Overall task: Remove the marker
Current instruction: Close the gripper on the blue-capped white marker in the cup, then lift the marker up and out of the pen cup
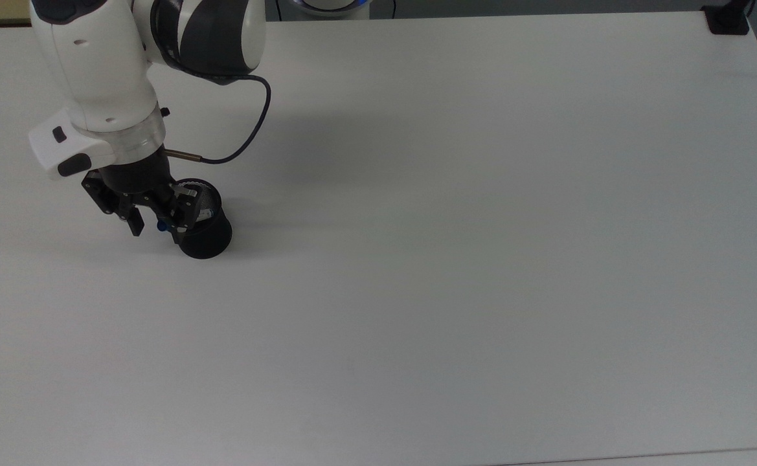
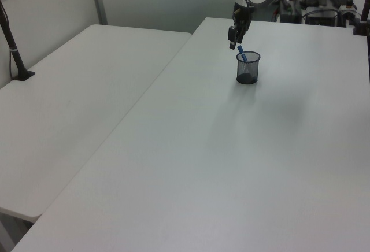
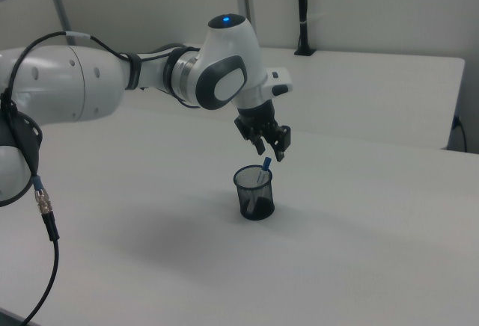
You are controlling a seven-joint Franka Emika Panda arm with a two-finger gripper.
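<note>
The marker [image 3: 264, 170] stands tilted in the black mesh cup [image 3: 254, 192], its blue cap poking above the rim and leaning toward the right view's right. The cup sits on the white table [image 1: 456, 246], in the far-left part of the top view. The gripper [image 3: 271, 149] hangs just above the cap with its fingers spread — in the top view one finger sits outside the cup's left rim and the other over the cup mouth, with the blue cap [image 1: 160, 226] showing between them.

The likely trouble is the cup itself. It looks light, and nothing holds it down, so a finger that comes down on the rim or catches the mesh wall could tip it or push it across the table. The marker leans rather than standing straight — if the fingers close off-centre on the rounded cap, it may pivot, slip out, or drop deeper into the cup. A lift that isn't along the marker's lean could drag it against the rim and carry the cup along.
</note>
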